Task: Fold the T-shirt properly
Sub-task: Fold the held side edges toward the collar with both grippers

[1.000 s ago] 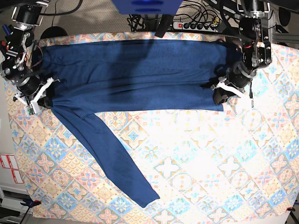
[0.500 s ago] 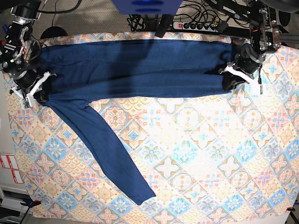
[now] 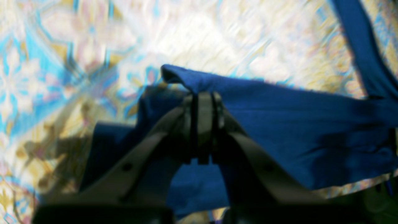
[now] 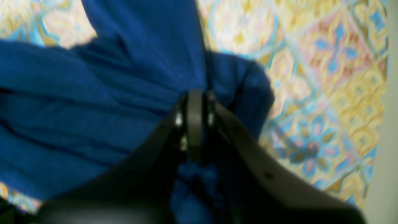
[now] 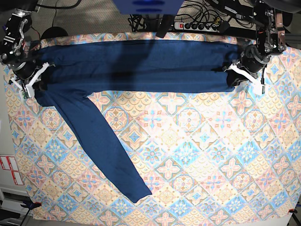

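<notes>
**Two arms hold a blue shirt folded along the table's far edge**

A dark blue T-shirt point(image 5: 136, 66) lies as a long band across the 12 o'clock edge of a patterned tablecloth point(image 5: 197, 150). One sleeve point(image 5: 101, 146) trails toward 6 o'clock. The left gripper point(image 5: 233, 77), at 2 o'clock, and the right gripper point(image 5: 35, 87), at 10 o'clock, are each clenched on an end of the band. This looks like the lengthwise fold; next, the cloth likely needs laying down and the loose sleeve tucking in. Only the blurred wrist views show cloth pinched between the jaws; only the overhead view shows the whole sleeve.
</notes>
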